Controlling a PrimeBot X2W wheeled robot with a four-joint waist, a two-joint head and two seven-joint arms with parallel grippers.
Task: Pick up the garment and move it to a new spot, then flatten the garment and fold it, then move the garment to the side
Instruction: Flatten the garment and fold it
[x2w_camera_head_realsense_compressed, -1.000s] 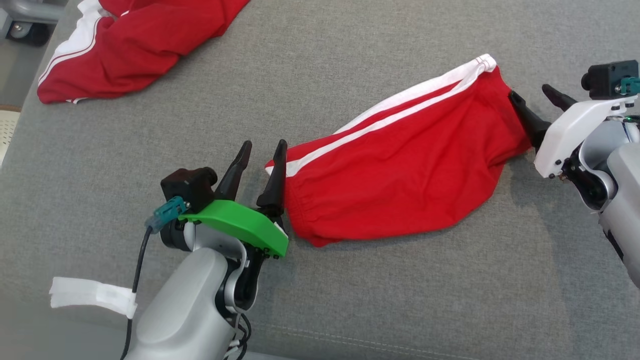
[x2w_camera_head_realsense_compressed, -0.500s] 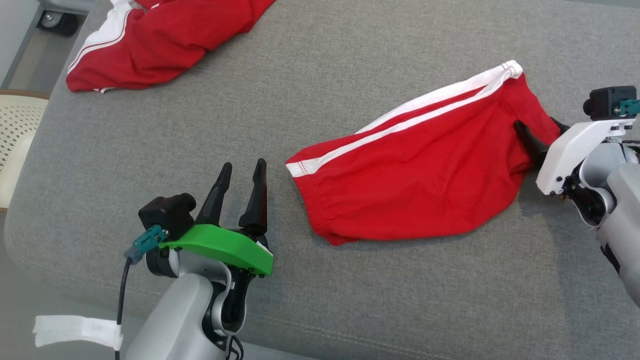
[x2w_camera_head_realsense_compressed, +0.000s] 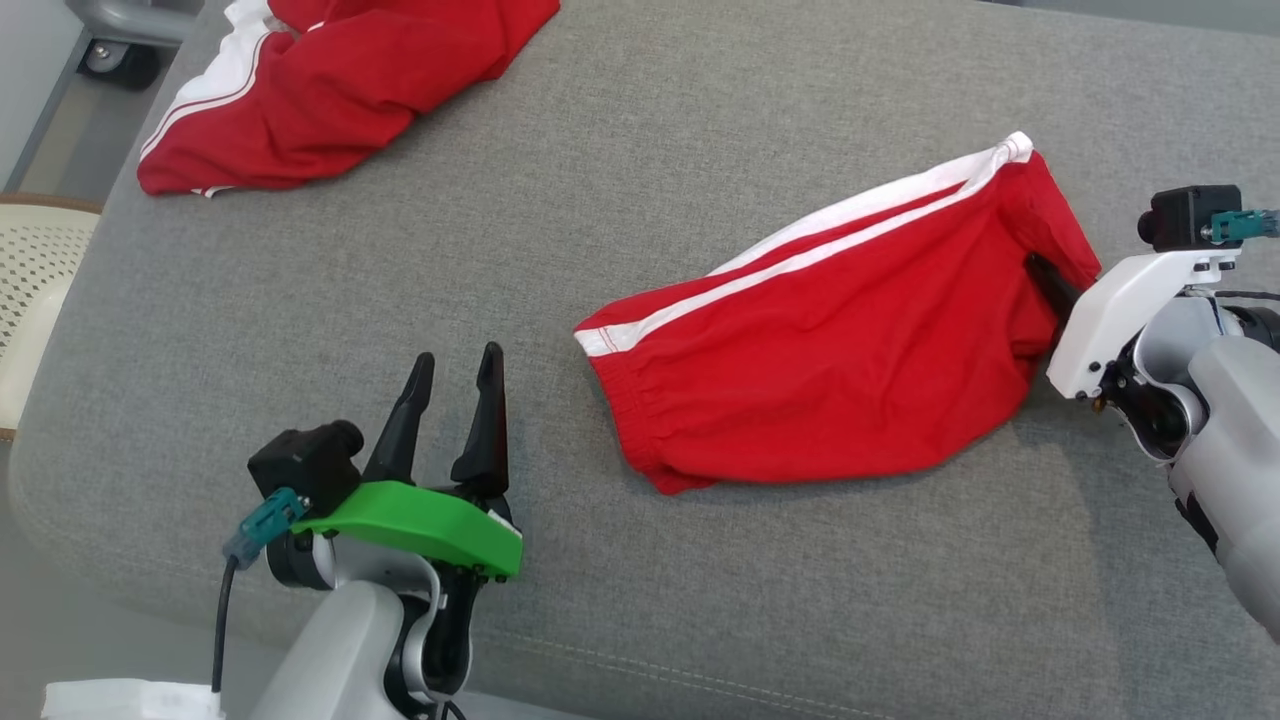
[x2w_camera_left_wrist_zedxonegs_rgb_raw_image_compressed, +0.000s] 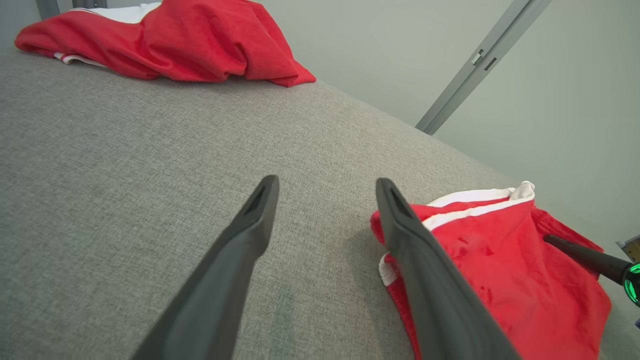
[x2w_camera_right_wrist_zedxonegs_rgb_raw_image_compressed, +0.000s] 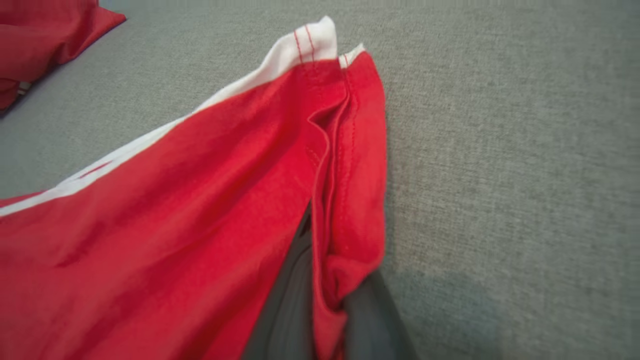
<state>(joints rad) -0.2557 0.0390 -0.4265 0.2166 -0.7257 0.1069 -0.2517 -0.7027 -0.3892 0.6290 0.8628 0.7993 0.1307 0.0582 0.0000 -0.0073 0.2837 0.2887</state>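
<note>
The garment (x2w_camera_head_realsense_compressed: 830, 350) is a pair of red shorts with white side stripes, lying flat on the grey cushion (x2w_camera_head_realsense_compressed: 600, 200), waistband toward the left. My right gripper (x2w_camera_head_realsense_compressed: 1060, 285) is shut on the hem at its right end. In the right wrist view the red cloth (x2w_camera_right_wrist_zedxonegs_rgb_raw_image_compressed: 175, 225) is pinched between the two dark fingers (x2w_camera_right_wrist_zedxonegs_rgb_raw_image_compressed: 295, 310). My left gripper (x2w_camera_head_realsense_compressed: 458, 355) stands open at the lower left, a short way left of the waistband and touching nothing. From the left wrist, the shorts (x2w_camera_left_wrist_zedxonegs_rgb_raw_image_compressed: 500, 265) lie beside the right finger of that gripper (x2w_camera_left_wrist_zedxonegs_rgb_raw_image_compressed: 327, 182).
A second red garment (x2w_camera_head_realsense_compressed: 330, 80) lies crumpled at the cushion's far left corner. A cream perforated chair (x2w_camera_head_realsense_compressed: 30, 290) stands beyond the left edge, and a caster wheel (x2w_camera_head_realsense_compressed: 110, 60) is on the floor behind it. Bare cushion lies between the two garments.
My right gripper has pushed onto the hem and shut on it. My left gripper has drawn back from the waistband corner it touched. The camera has also shifted.
</note>
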